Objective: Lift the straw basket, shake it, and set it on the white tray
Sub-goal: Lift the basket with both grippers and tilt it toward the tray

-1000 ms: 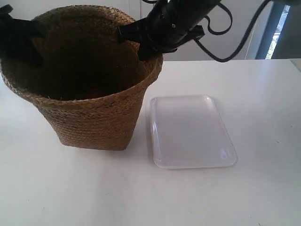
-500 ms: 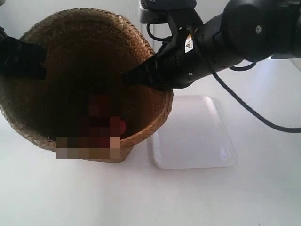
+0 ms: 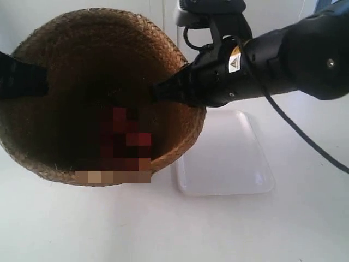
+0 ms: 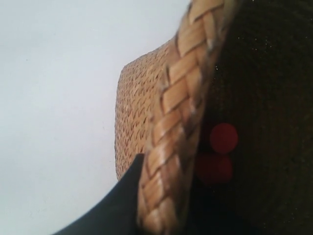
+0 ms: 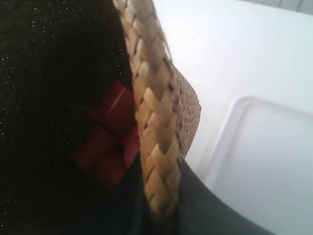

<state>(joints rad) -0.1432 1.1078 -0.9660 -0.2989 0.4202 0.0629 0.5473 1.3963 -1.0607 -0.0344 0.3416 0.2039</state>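
Step in hand: the lift-and-shake part — the straw basket (image 3: 98, 98) is tipped with its mouth toward the exterior camera, and no part of its base can be seen resting on the worktop (image 3: 174, 229)
Basket place: over the worktop's left part in the exterior view, its rim just overlapping the far-left corner of the white tray (image 3: 229, 158)
Left gripper (image 4: 146, 196): clenched on the braided rim, one finger outside the weave
Right gripper (image 5: 161, 196): likewise pinching the rim on the opposite side — dark fingers on both faces of the braid
Inside the basket: red pieces (image 5: 110, 137) at the bottom, too dim to name
Tray: bare, flat on the worktop, right of the basket
Next move calls for: levelling the basket upright, carrying it sideways over the tray, then lowering its base squarely inside the tray's rim before either grip opens
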